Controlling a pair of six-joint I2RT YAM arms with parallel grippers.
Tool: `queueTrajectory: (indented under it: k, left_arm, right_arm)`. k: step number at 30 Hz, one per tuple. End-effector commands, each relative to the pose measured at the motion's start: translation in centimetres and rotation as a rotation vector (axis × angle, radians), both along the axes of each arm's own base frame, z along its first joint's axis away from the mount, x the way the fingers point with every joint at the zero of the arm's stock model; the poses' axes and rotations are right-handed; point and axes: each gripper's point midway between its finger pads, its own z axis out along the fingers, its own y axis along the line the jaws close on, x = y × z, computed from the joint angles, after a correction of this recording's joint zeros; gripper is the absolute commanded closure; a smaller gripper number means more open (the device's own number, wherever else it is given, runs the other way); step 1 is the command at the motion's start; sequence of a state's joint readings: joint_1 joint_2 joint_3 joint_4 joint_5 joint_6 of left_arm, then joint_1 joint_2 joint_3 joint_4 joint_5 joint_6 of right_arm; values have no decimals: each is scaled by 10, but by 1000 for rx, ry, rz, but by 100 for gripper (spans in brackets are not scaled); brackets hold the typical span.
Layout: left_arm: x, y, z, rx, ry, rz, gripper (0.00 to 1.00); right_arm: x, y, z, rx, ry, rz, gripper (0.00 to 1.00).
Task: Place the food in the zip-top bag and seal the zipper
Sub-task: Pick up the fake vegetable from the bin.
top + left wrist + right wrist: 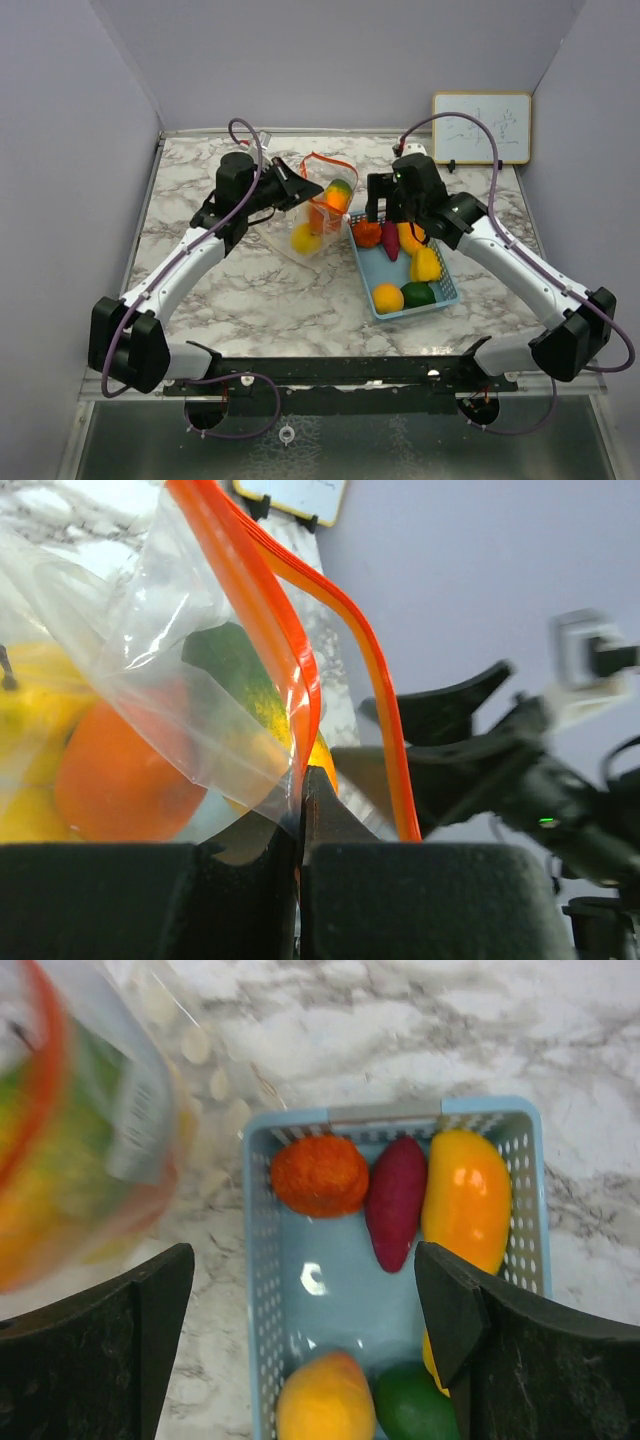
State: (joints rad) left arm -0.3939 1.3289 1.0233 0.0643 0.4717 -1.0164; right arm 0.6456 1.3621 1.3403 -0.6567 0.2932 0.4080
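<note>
A clear zip-top bag (318, 215) with an orange zipper (292, 650) stands mid-table, mouth open. It holds an orange (120, 775), a yellow fruit (305, 239) and a green-yellow piece (235, 670). My left gripper (305, 190) is shut on the bag's film just below the zipper (298, 785). My right gripper (385, 217) is open and empty above the far end of the blue basket (385, 1112), its midpoint over the basket floor (305, 1300). In the basket lie a red-orange fruit (320, 1175), a dark red piece (395, 1200), an orange-yellow piece (465, 1200), an orange (325, 1400) and a green piece (410, 1410).
The blue basket (372, 266) stands just right of the bag, with a yellow pepper (426, 264) at its right side. A small whiteboard (481, 127) leans on the back wall at the right. Grey walls enclose the marble table (230, 290).
</note>
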Motion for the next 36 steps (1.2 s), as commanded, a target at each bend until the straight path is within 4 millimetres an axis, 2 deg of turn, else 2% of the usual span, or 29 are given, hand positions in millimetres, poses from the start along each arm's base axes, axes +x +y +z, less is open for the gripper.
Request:
queueTrajectory:
  k: [1, 4, 6, 8, 11, 14, 18, 24, 29, 32, 33, 35, 36]
  left_arm:
    - [-1, 0, -10, 25, 42, -18, 100]
    - [-13, -5, -42, 20, 123, -73, 100]
    - [-17, 6, -74, 103, 176, -38, 100]
    - [-23, 13, -92, 169, 216, -43, 100]
    - [-24, 10, -87, 170, 200, -71, 100]
    - [-18, 10, -75, 177, 167, -66, 100]
    - [-16, 8, -64, 160, 150, -67, 100]
    - [-18, 8, -58, 144, 143, -65, 100]
    - [-19, 8, -54, 131, 140, -58, 100]
    - [-18, 8, -52, 132, 139, -59, 100]
    - [-19, 8, -53, 135, 143, -60, 100]
    - [-18, 8, -52, 139, 146, -63, 100]
    - [-18, 8, -52, 141, 148, -62, 100]
  right_arm:
    - [-22, -24, -65, -136, 182, -56, 12]
    - [-25, -23, -87, -144, 228, -60, 17]
    - [-26, -20, -105, -148, 266, -53, 21]
    - [-30, -17, -126, -154, 313, -47, 24]
    - [-33, -17, -155, -172, 361, -51, 28]
    - [-30, -19, -171, -194, 366, -66, 33]
    - [-18, -27, -183, -244, 339, -117, 33]
    - [2, -36, -195, -278, 283, -185, 33]
    - [8, -53, -216, -344, 277, -243, 35]
    - [8, -59, -227, -351, 288, -256, 44]
    - [8, -61, -228, -354, 288, -260, 50]
    - [8, -62, -227, -355, 281, -257, 71]
    - [9, -61, -224, -350, 274, -252, 76]
